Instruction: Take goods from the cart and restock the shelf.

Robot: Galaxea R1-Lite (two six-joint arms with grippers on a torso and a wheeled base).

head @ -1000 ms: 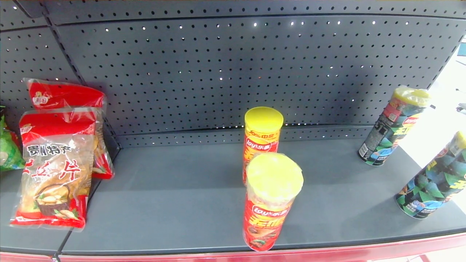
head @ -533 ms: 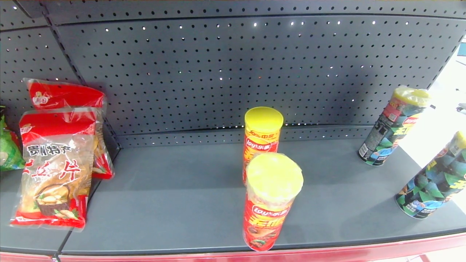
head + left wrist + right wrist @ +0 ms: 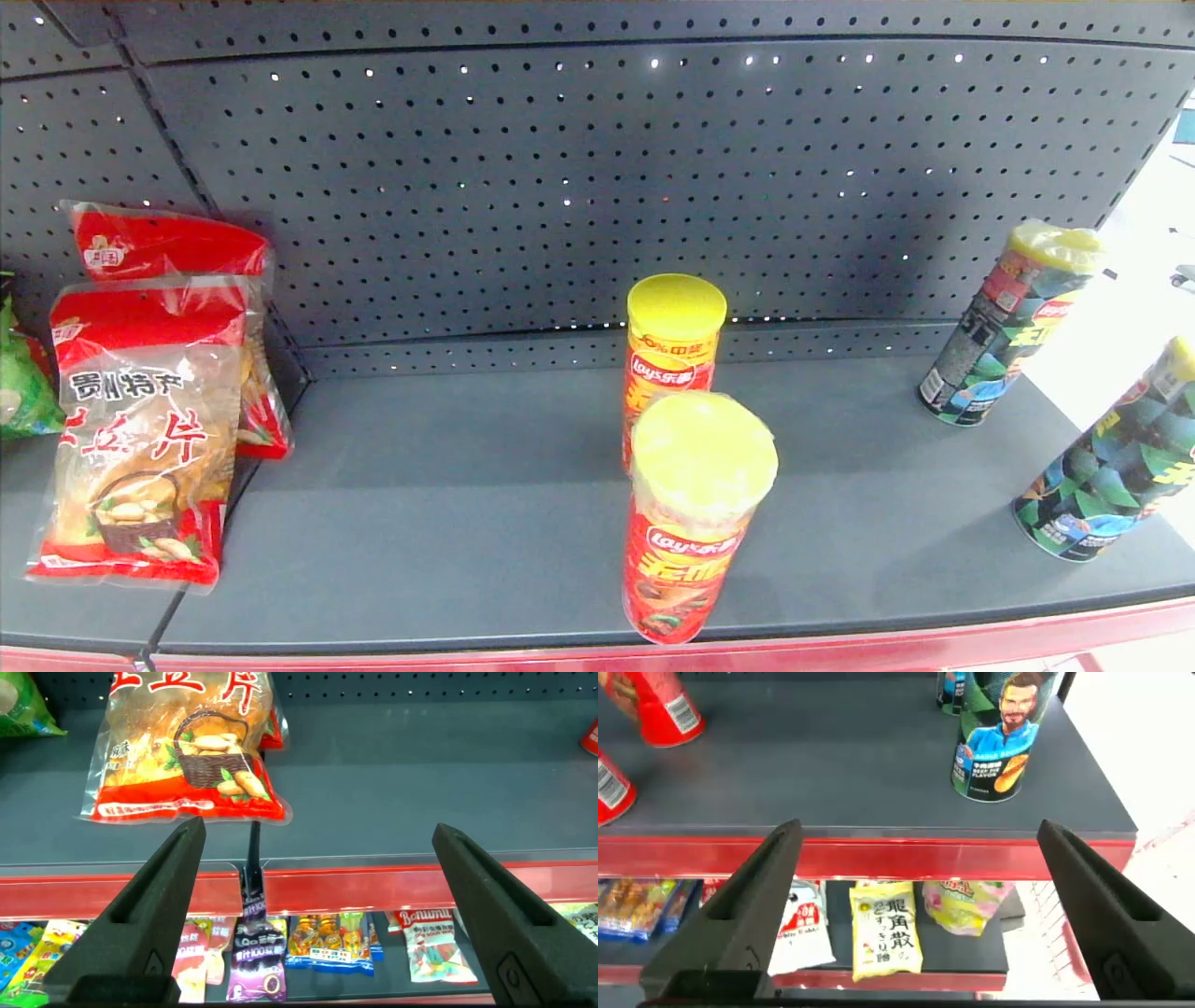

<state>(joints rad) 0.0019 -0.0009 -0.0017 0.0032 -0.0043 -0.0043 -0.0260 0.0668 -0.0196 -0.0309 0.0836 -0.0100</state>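
Left gripper: its fingers were spread wide apart with nothing between them, and it hung just outside the red front lip of the shelf.
Right gripper: its fingers were equally wide apart and empty, and it faced the same red lip farther along.
Potato-slice bag: it lay on the shelf deck straight ahead of one left finger, well past its tip. A second red bag leaned behind it and a green bag stood beside it.
Front red chip can: it stood upright close to the lip, ahead of the right gripper and off to its side (in the right wrist view it sat at the frame's edge).
Rear red chip can: it stood upright directly behind the front one, just apart from it.
Near dark chip can: it stood upright ahead of the right gripper, between its fingers' lines and beyond the lip.
Far dark chip can: it stood deeper in, near the perforated back panel.
Lower shelf: a purple packet hung under the left gripper's gap, and a yellow packet lay under the right gripper's.
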